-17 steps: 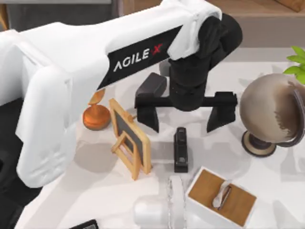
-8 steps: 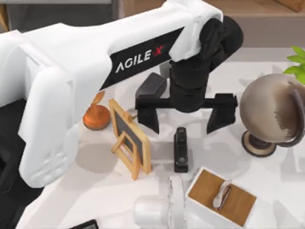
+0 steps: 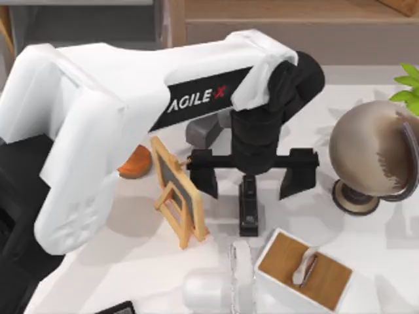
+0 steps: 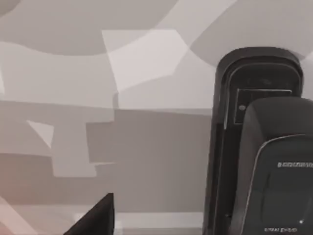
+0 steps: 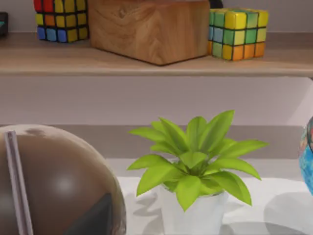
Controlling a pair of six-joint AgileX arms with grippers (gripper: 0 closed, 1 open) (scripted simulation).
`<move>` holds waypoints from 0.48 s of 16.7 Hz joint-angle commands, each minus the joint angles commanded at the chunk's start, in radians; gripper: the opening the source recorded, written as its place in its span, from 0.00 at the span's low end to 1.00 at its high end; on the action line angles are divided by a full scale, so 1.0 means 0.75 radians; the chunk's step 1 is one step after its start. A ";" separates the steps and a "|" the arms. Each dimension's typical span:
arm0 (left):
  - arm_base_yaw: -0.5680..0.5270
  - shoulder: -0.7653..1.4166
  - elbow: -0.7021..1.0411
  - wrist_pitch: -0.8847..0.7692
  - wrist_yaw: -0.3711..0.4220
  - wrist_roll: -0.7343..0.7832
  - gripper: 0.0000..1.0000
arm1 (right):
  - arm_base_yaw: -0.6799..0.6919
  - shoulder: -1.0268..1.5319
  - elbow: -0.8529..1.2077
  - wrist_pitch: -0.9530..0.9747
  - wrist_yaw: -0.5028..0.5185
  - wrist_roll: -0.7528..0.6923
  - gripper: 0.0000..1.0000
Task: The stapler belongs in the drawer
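**Left gripper spread over stapler, nothing held**

While the left arm is reaching across the middle of the table (image 3: 393,261), its gripper (image 3: 249,185) is hanging directly above the stapler (image 3: 248,206) with the fingers (image 3: 204,178) spread wide, one on each side of the stapler's far end. Neither finger is touching it, and the gripper is carrying nothing. The stapler is lying flat on the table, its long axis running away from the near edge, between the small easel chalkboard (image 3: 178,191) on the left and the globe (image 3: 373,157) on the right. In the left wrist view the stapler (image 4: 259,147) is showing close up on the pale table. A white box with a tan wooden top (image 3: 303,269) is sitting just beside the stapler's near end. An orange fruit-like object is standing behind the chalkboard, and a grey block (image 3: 206,129) is lying under the arm. The right wrist view is facing a potted plant (image 5: 193,166) below a wooden shelf (image 5: 146,61); I cannot tell the right gripper's state.
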 joint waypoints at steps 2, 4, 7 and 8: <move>-0.006 0.007 -0.031 0.039 -0.001 -0.003 1.00 | 0.000 0.000 0.000 0.000 0.000 0.000 1.00; -0.010 0.014 -0.051 0.067 -0.002 -0.006 1.00 | 0.000 0.000 0.000 0.000 0.000 0.000 1.00; -0.014 0.019 -0.066 0.083 -0.001 -0.012 1.00 | 0.000 0.000 0.000 0.000 0.000 0.000 1.00; -0.014 0.019 -0.066 0.083 -0.001 -0.012 1.00 | 0.000 0.000 0.000 0.000 0.000 0.000 1.00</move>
